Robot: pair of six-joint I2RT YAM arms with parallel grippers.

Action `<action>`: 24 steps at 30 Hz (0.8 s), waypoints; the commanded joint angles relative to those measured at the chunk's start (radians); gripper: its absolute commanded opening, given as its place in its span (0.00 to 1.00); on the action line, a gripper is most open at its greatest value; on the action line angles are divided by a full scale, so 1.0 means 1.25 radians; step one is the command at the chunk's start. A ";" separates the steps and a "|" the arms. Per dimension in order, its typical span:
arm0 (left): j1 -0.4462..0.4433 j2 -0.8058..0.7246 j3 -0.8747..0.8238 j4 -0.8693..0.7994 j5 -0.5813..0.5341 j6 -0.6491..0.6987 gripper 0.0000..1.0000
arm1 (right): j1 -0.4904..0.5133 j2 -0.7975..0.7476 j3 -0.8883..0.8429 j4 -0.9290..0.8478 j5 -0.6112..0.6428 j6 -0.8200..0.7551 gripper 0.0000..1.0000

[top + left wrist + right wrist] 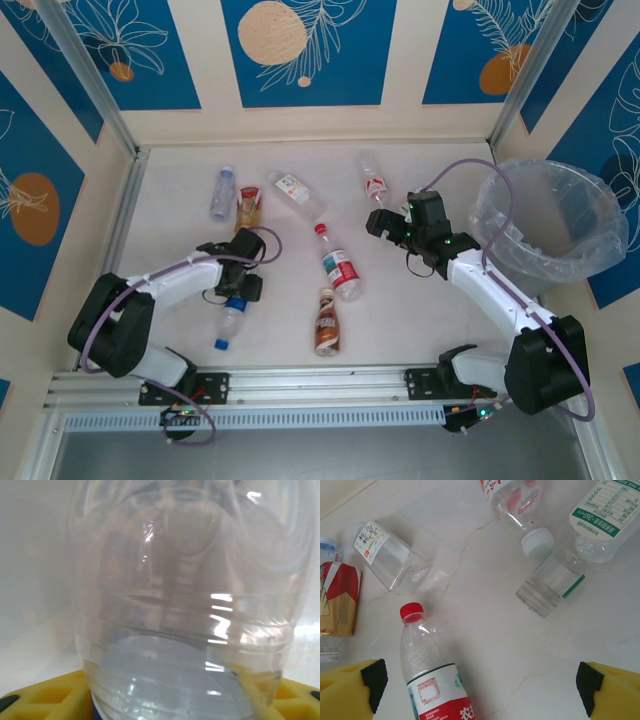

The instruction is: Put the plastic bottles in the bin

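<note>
A: Top view, where's the L claw (243, 284)?
B: Down over the blue-cap bottle (229, 323), near-left on the table (420, 320). Jaws straddle its body; pinching or not, can't tell.
A: R claw (392, 222)?
B: Jaws apart, nothing in them, just beside the red-label bottle (374, 182). Bin (600, 235) stands at the right edge, well apart from the L claw.
A: Other bottles?
B: Red-cap bottle (338, 264) mid-table, brown bottle (326, 322) near it. Far left: clear bottle (222, 192), gold-label bottle (249, 208), white-label bottle (296, 192). All lying down.
A: L wrist view?
B: Blue-cap bottle's clear body (190, 605) sits close up, between the L pads (45, 697). Contact unclear.
A: R wrist view?
B: R pads (345, 690) sit wide apart at the bottom corners. Red-cap bottle (427, 665) lies between them, touching neither. White-label bottle (390, 555) and gold-label bottle (337, 600) are at left, red-label bottle (515, 500) and green-label bottle (580, 535) top right.
</note>
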 commanded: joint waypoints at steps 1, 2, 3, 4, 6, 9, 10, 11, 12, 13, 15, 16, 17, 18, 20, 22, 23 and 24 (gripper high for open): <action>-0.022 -0.036 -0.020 0.008 -0.008 -0.004 0.54 | 0.004 -0.021 -0.009 -0.006 0.019 0.014 0.99; -0.025 -0.045 -0.023 0.013 -0.009 -0.004 0.52 | 0.005 -0.022 -0.011 -0.001 0.016 0.017 0.99; -0.026 -0.053 -0.025 0.017 -0.008 -0.003 0.50 | 0.005 -0.023 -0.014 0.002 0.014 0.021 0.99; -0.027 -0.062 -0.028 0.024 -0.005 -0.003 0.48 | 0.005 -0.024 -0.014 0.006 0.009 0.026 0.99; -0.029 -0.081 -0.033 0.036 -0.001 -0.003 0.45 | 0.008 -0.029 -0.019 0.020 -0.004 0.034 0.99; -0.029 -0.106 -0.029 0.042 0.007 -0.008 0.44 | 0.011 -0.041 -0.032 0.054 -0.041 0.040 0.99; -0.028 -0.114 -0.023 0.042 0.014 -0.012 0.44 | 0.013 -0.047 -0.039 0.068 -0.056 0.040 0.99; -0.029 -0.122 -0.018 0.043 0.021 -0.020 0.44 | 0.015 -0.058 -0.048 0.084 -0.071 0.038 0.99; -0.029 -0.129 -0.013 0.046 0.027 -0.028 0.44 | 0.017 -0.068 -0.057 0.105 -0.086 0.033 0.99; -0.029 -0.138 -0.008 0.051 0.038 -0.037 0.44 | 0.021 -0.081 -0.072 0.137 -0.105 0.024 0.99; -0.028 -0.153 0.007 0.060 0.059 -0.059 0.44 | 0.033 -0.110 -0.112 0.215 -0.139 0.003 0.99; -0.028 -0.159 0.019 0.066 0.073 -0.074 0.44 | 0.039 -0.123 -0.132 0.252 -0.159 -0.003 0.99; -0.028 -0.164 0.033 0.076 0.095 -0.086 0.44 | 0.044 -0.132 -0.145 0.283 -0.177 -0.005 0.99; -0.028 -0.168 0.045 0.087 0.115 -0.099 0.44 | 0.048 -0.136 -0.155 0.300 -0.192 -0.004 0.99; -0.028 -0.174 0.071 0.124 0.160 -0.132 0.45 | 0.058 -0.142 -0.172 0.339 -0.229 0.007 0.99; -0.028 -0.175 0.097 0.164 0.201 -0.162 0.45 | 0.068 -0.141 -0.195 0.392 -0.277 0.030 0.99; -0.029 -0.175 0.110 0.184 0.222 -0.177 0.45 | 0.075 -0.137 -0.206 0.421 -0.306 0.040 0.99; -0.028 -0.174 0.121 0.204 0.236 -0.189 0.45 | 0.082 -0.133 -0.214 0.439 -0.325 0.050 0.99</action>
